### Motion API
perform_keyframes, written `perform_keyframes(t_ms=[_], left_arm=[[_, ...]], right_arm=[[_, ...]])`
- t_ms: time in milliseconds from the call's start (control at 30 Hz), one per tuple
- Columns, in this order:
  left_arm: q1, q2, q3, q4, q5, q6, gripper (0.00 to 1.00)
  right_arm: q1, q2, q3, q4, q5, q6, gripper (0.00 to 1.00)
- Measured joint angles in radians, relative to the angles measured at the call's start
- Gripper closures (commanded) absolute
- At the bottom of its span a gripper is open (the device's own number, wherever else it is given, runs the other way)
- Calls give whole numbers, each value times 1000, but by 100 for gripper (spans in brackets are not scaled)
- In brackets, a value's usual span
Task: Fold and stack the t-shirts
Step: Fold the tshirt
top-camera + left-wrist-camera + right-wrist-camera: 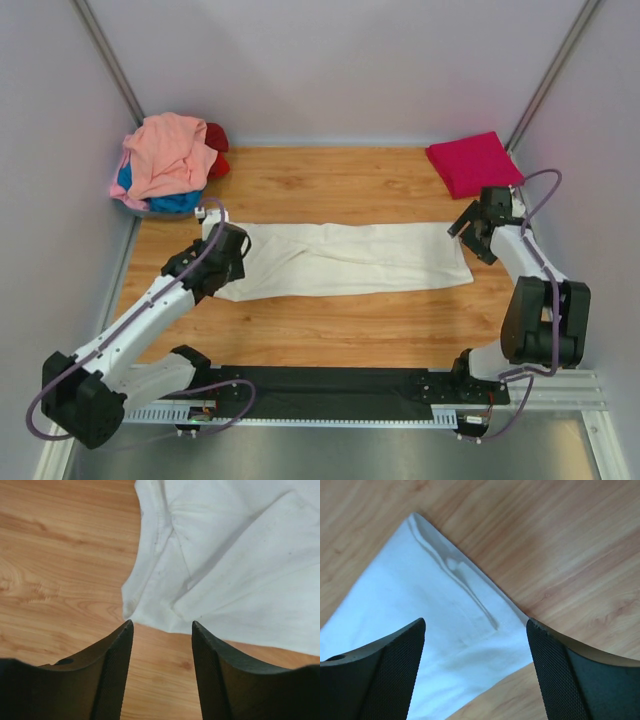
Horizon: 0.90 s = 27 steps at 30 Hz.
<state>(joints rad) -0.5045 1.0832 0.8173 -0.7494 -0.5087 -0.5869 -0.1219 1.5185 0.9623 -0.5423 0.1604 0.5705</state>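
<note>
At the back left corner of the worktop [330, 185] a loose heap is waiting: a salmon-pink t-shirt [165, 150] is draped on top, with a blue t-shirt [175, 200] and a red t-shirt [217, 140] showing from under it.

Just in front of the heap, the left claw [162, 630] is hanging over the left end of the cream-white t-shirt [350, 258]. It is released, its fingers parted partway with nothing between them. In the left wrist view the rumpled end of the cloth is lying just ahead of the fingertips, not touching them.

The cream-white t-shirt is lying across the middle of the worktop as a long narrow band. Its long axis is running left to right, so each arm is standing nearest to its own end. Judging by that, the next fold probably calls for carrying one short end along the band towards the other.

At the right end, the right claw [475, 622] is hovering over the band's corner. It is also released, and its fingers are spread wider than the left's. The cloth is showing below the gap between them, but nothing is pinched. Whether the fingertips are brushing the cloth cannot be told.

Behind it, at the back right corner, a magenta t-shirt [472, 162] is sitting folded into a neat square, well apart from the band.
</note>
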Motion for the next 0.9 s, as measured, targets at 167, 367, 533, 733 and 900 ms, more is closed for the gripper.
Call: perform_keyframes(t_ms=[167, 367, 533, 733, 900], left_arm=[[-7, -88, -14, 33, 6, -13, 40], [-13, 83, -12, 94, 29, -14, 41], [-13, 229, 3, 151, 45, -11, 41], [-13, 378, 57, 202, 56, -10, 44], [-13, 417, 54, 219, 56, -9, 46]], right_arm=[[48, -100, 37, 23, 10, -5, 20], [164, -60, 76, 65, -38, -30, 29], [246, 86, 117, 64, -109, -66, 30], [274, 290, 254, 9, -125, -98, 30], [246, 441, 391, -47, -117, -113, 29]])
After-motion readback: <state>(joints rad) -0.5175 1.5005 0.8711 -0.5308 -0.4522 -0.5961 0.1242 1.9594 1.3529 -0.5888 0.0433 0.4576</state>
